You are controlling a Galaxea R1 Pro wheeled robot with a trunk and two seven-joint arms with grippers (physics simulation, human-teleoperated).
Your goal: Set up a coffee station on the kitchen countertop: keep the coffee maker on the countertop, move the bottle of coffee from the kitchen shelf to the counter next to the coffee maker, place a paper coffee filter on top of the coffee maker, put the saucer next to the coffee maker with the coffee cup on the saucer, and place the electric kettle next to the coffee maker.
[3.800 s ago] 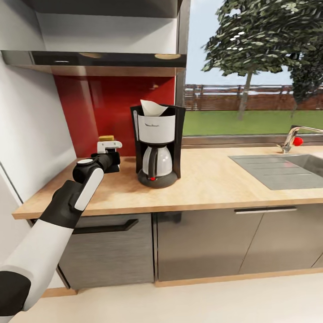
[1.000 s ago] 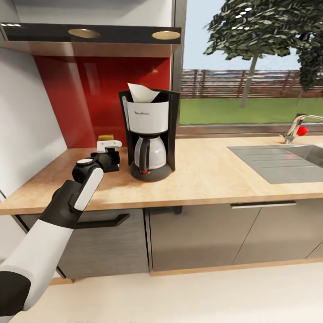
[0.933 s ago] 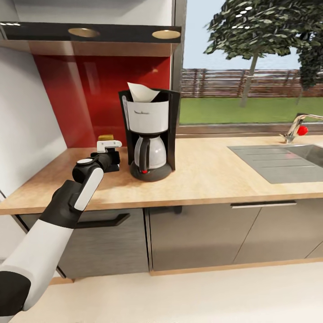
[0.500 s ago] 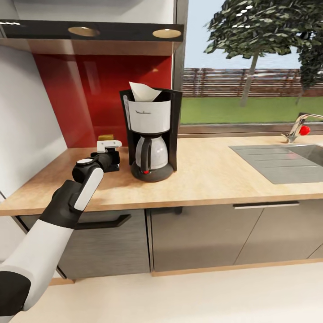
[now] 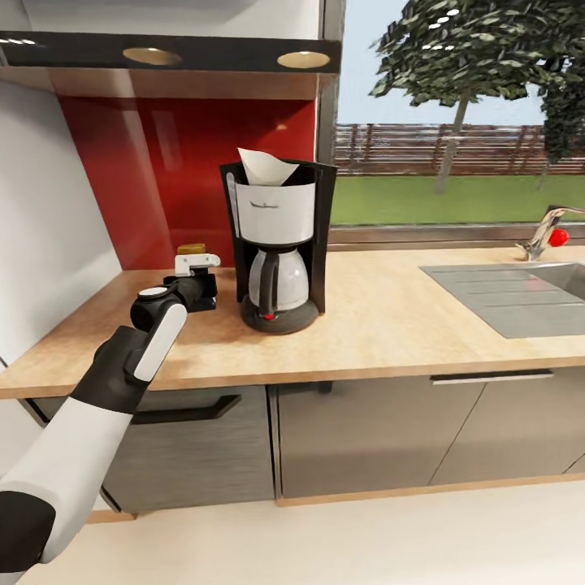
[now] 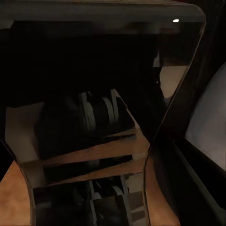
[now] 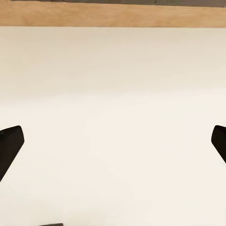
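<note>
Head view: left gripper (image 5: 197, 268) pinching the bottle of coffee (image 5: 192, 249) over the kitchen countertop (image 5: 390, 325); just to its right, the coffee maker (image 5: 278, 244) bearing the paper coffee filter (image 5: 266, 167). Left wrist view: the bottle's dark glass up close. Right wrist view: right gripper (image 7: 113, 143) spread wide above pale floor (image 7: 113, 94).

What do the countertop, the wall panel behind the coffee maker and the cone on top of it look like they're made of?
The kitchen countertop: light wood or wood-look laminate, matte, grain lines visible. Wall panel: glossy red, probably glass or lacquer, with soft reflections. The paper coffee filter atop the coffee maker: thin matte white sheet, paper-like.
</note>
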